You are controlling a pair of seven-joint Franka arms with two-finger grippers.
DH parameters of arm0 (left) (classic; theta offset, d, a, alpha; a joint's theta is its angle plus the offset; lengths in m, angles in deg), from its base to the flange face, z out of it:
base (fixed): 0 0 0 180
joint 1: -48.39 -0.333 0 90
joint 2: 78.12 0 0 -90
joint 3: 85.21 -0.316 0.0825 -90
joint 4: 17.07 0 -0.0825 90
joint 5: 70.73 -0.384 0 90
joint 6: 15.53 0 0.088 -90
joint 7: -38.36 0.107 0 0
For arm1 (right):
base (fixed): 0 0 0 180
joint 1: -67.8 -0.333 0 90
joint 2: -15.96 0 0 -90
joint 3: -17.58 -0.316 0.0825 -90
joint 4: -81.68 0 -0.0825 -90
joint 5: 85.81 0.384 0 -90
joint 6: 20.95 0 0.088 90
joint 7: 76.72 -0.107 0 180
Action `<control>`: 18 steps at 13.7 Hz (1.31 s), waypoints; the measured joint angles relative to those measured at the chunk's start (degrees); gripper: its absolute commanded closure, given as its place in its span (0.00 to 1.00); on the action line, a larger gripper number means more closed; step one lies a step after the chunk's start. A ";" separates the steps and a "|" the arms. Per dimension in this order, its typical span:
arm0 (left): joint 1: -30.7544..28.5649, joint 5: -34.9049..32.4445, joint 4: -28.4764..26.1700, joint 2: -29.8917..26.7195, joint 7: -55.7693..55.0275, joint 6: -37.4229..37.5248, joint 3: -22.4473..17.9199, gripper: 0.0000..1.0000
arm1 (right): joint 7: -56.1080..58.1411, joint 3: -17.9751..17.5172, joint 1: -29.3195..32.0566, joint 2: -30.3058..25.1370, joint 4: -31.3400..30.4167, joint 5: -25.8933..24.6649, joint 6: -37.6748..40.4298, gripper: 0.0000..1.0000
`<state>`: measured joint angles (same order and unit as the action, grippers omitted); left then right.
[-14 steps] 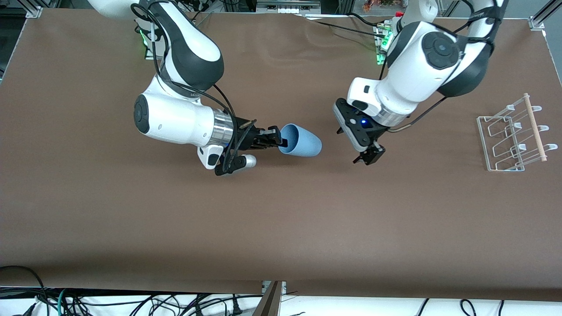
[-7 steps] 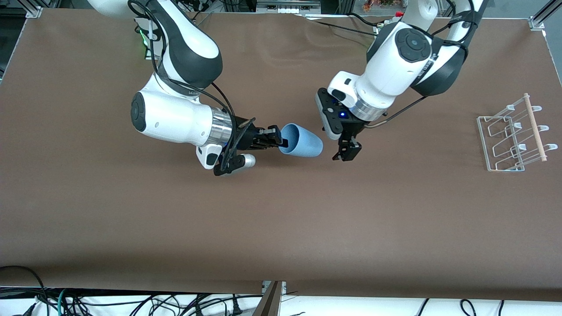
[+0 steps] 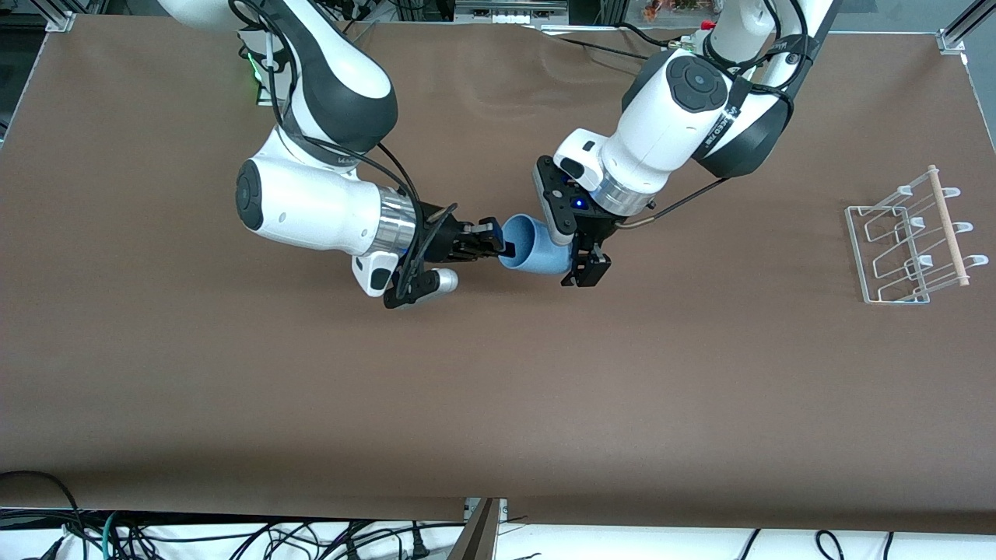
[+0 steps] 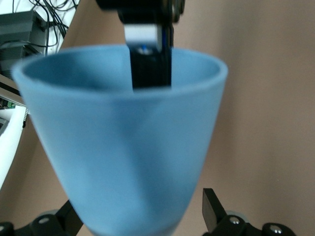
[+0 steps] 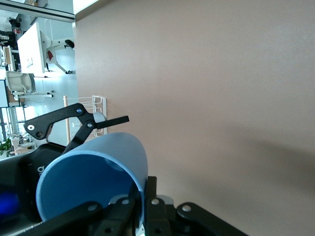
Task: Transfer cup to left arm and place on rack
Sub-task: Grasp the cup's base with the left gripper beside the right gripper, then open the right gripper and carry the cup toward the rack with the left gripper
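The light-blue cup (image 3: 535,247) is held on its side above the middle of the table. My right gripper (image 3: 498,247) is shut on its rim, one finger inside the mouth; the right wrist view shows this pinch (image 5: 143,189) on the cup (image 5: 93,182). My left gripper (image 3: 577,263) is open, with its fingers on either side of the cup's narrow base end, apart from it. In the left wrist view the cup (image 4: 123,147) fills the space between the open left gripper (image 4: 140,211). The rack (image 3: 910,241) stands at the left arm's end of the table.
A pale wooden dowel (image 3: 948,225) lies across the rack's top. The brown table (image 3: 498,404) lies bare under both arms. Cables hang along the table edge nearest the front camera.
My left gripper has moved from over bare table toward the right arm's end, and its open fingers now straddle the cup's base. The right gripper and cup have barely moved.
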<state>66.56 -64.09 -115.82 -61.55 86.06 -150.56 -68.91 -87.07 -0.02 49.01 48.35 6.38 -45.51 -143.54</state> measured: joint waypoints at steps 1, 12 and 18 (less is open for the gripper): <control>0.02 -0.03 0.55 -0.02 0.00 0.00 0.00 0.00 | 0.00 -0.03 0.00 0.00 0.00 0.00 0.00 1.00; 0.31 -1.03 1.48 0.03 0.00 0.46 -0.03 1.00 | 0.00 -0.08 0.01 0.11 0.00 0.08 -0.41 0.64; -1.70 -2.79 1.91 -1.48 0.08 4.31 -0.39 1.00 | 0.00 -0.15 0.32 0.16 0.42 0.55 -0.17 0.00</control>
<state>64.86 -66.87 -113.91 -63.03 86.14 -146.25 -69.30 -87.08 -0.18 49.33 48.52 6.80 -44.96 -143.71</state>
